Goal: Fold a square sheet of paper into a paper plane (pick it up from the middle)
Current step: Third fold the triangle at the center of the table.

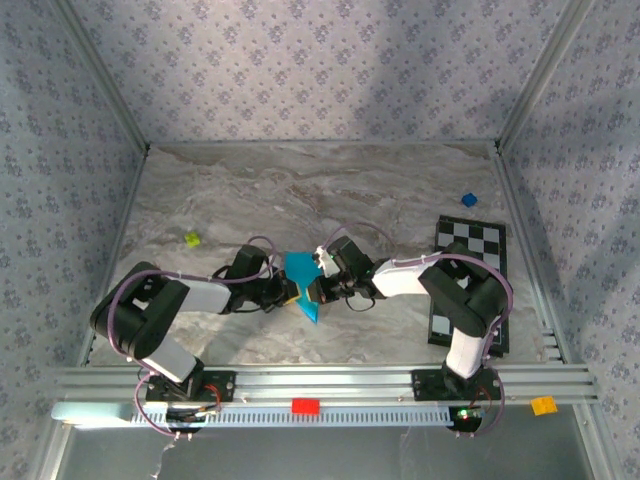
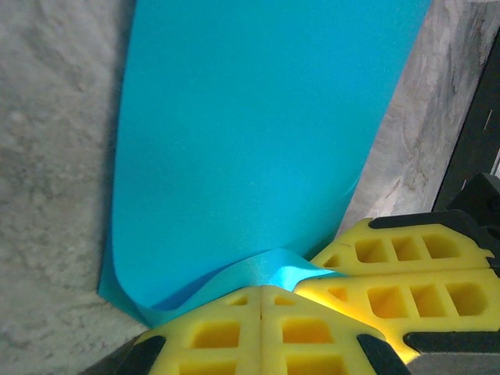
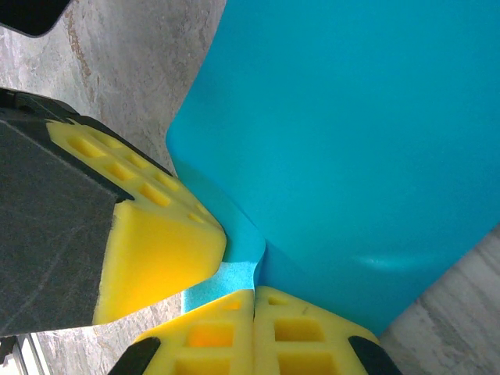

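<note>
cyan sheet of paper point(image 1: 300, 270) sat mid-table between both arms, left gripper point(image 2: 262, 293) clamped shut on its curled edge, right gripper point(image 3: 254, 295) pinched shut on that same edge, the two just beside each other

both arms reach inward, left hand point(image 1: 289, 293) and right hand point(image 1: 315, 289) pinched closed, tips side by side.

Square sheet of paper point(image 1: 300, 268) plain bright cyan. Surface point(image 1: 330, 190) grey-beige marbled. Checkered board point(image 1: 470, 262) black-white. Cube point(image 1: 469, 200) dark blue. Walls point(image 1: 300, 60) lilac floral. Left pincer point(image 2: 260, 298), right pincer point(image 3: 255, 301) yellow-padded.
</note>
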Robot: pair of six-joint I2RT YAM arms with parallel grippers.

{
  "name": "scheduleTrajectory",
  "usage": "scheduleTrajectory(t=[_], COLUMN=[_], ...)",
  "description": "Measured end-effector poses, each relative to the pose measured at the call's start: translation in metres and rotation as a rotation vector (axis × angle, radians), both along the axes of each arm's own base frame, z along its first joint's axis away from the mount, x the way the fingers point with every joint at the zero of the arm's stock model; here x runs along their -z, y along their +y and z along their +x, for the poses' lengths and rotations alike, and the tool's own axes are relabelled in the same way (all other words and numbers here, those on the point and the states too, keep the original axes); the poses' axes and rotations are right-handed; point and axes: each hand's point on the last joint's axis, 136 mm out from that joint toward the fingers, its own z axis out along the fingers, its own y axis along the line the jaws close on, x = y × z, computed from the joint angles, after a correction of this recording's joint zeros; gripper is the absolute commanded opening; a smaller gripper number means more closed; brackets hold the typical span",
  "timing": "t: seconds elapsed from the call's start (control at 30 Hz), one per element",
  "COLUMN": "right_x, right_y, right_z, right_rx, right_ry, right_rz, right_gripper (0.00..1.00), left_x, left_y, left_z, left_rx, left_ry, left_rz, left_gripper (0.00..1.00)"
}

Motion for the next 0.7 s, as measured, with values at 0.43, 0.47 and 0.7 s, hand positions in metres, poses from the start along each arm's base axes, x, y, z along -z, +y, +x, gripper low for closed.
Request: scheduleTrajectory(t=[0.43,0.47,0.7], right_x=[-0.021,-0.028,-0.059], right_y=[-0.016,-0.018,-0.010], right_z=[0.010,0.012,0.000], right_rx=[0.114,0.131,0.127], right_ry=[0.028,0.021,0.027], right_rz=[-0.029,-0.019,0.061], right_gripper=[0.41,0.42,0.16], left_x=[0.001,0.001,0.001], left_y=[-0.001,-0.002,-0.003], left_z=[0.001,0.001,0.002], left_rx=[0.009,0.012,0.013], left_ry=[-0.013,-0.016,-0.018], left_rz=[0.003,0.004,0.003], left_gripper=[0.00,0.00,0.00])
